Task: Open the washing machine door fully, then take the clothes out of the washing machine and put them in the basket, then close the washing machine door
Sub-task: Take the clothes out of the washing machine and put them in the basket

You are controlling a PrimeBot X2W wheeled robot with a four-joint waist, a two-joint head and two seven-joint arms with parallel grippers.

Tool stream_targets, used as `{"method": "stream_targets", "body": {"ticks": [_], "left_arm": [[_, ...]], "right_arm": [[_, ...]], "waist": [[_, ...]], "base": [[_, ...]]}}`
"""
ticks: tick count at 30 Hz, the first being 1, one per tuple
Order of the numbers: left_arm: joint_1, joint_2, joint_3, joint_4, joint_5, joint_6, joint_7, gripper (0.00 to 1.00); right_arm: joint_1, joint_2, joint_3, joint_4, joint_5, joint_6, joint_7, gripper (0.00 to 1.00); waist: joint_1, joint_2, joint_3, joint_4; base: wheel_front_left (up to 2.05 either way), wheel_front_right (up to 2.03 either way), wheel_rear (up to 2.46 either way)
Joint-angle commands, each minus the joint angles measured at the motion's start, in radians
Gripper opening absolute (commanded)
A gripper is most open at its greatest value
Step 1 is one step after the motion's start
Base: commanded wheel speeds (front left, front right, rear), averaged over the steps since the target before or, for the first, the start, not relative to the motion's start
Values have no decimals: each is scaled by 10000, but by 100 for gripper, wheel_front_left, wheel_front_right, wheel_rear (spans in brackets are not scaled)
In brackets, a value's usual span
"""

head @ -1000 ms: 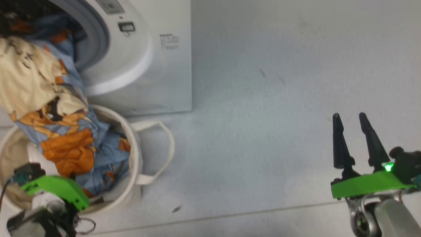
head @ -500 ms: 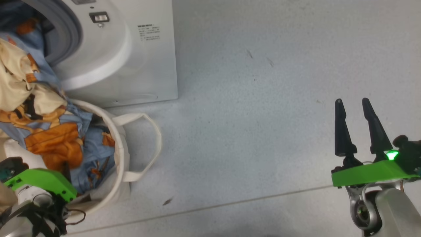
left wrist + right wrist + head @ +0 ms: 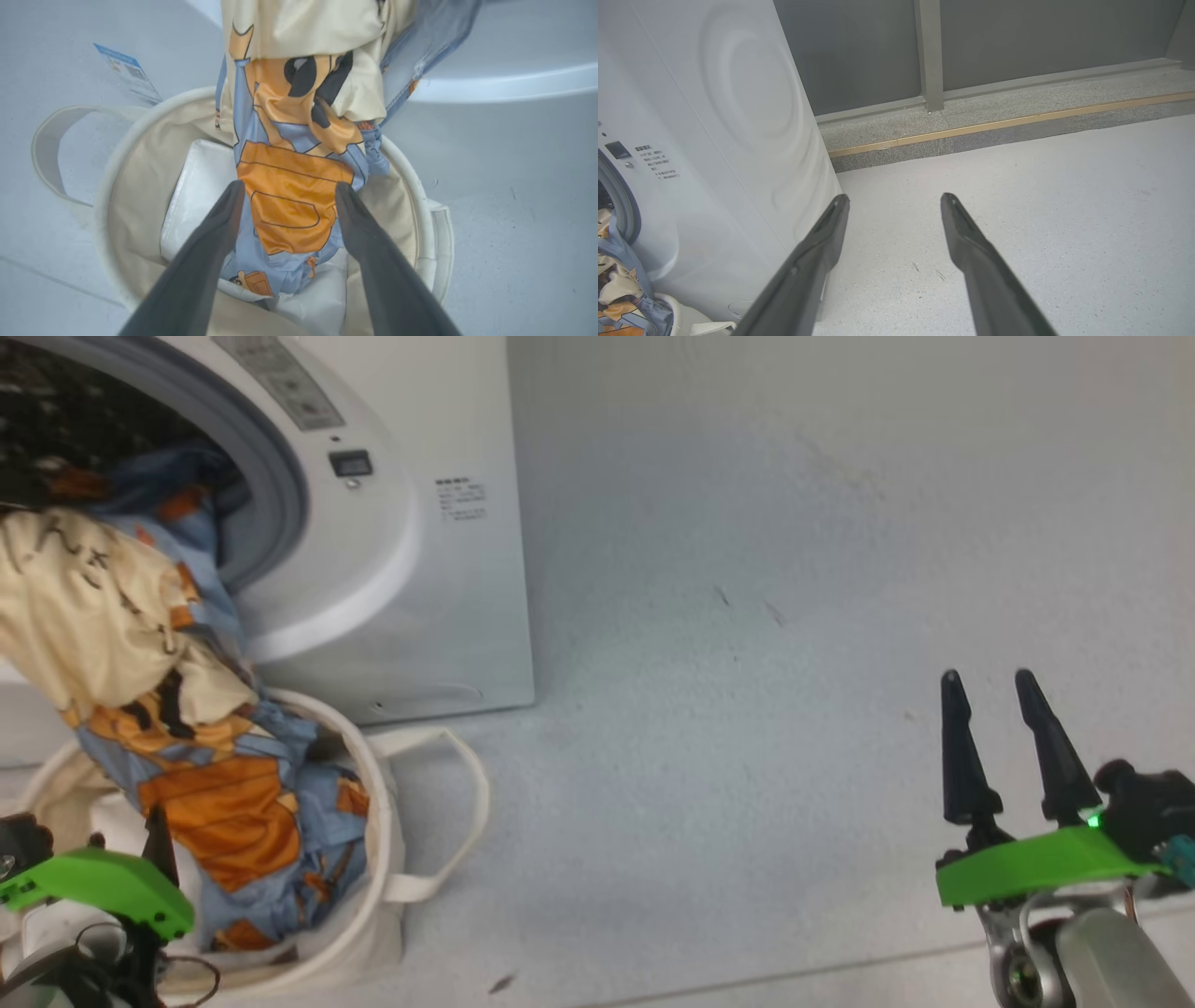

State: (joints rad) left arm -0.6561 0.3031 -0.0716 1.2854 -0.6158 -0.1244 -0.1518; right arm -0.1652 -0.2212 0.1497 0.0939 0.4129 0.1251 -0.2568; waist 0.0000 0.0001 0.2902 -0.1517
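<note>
Left hand [image 3: 288,185] low over the basket [image 3: 135,186], fingers spread wide, gripping nothing, orange panel of the clothes [image 3: 299,116] hanging between them. Right hand [image 3: 987,679] equally wide, empty, well apart over bare floor [image 3: 747,616]. Clothes not fully out: one long drape, upper end inside the drum mouth [image 3: 280,495] of the washing machine [image 3: 420,579], lower end bunched in the basket on a white sheet [image 3: 196,196]. Long axis sloping from mouth down to basket, free end pointing down. Risks, as a guess: remaining bulk sliding past the rim onto the floor when dragged; soft basket tipping under a sideways pull; fabric left across the mouth jamming the closing step.
</note>
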Motion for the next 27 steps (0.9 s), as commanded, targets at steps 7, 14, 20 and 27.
{"method": "stream_targets", "body": {"ticks": [7, 14, 20, 27], "left_arm": [[-186, 445, -619, -1423, 55, -58, -753, 100], [738, 971, -1560, -3604, -316, -61, -1060, 100], [1866, 1548, -1303, -5665, -424, -62, -1095, 100], [3501, 1820, -1009, -8066, -228, -25, -1098, 100]], "right_arm": [[410, 216, 169, -60, -160, 56, -49, 100], [770, 354, 203, 119, -186, 56, -49, 100], [1035, 384, 192, 125, -187, 56, -49, 100], [1343, 405, 142, 166, -188, 56, -49, 100]], "waist": [[0, -1, -1138, 471], [0, -1, -1915, 591], [0, -1, -2314, 723], [0, -1, -2696, 861]], "base": [[0, 0, 0], [0, 0, 0], [0, 0, 0], [0, 0, 0]]}}
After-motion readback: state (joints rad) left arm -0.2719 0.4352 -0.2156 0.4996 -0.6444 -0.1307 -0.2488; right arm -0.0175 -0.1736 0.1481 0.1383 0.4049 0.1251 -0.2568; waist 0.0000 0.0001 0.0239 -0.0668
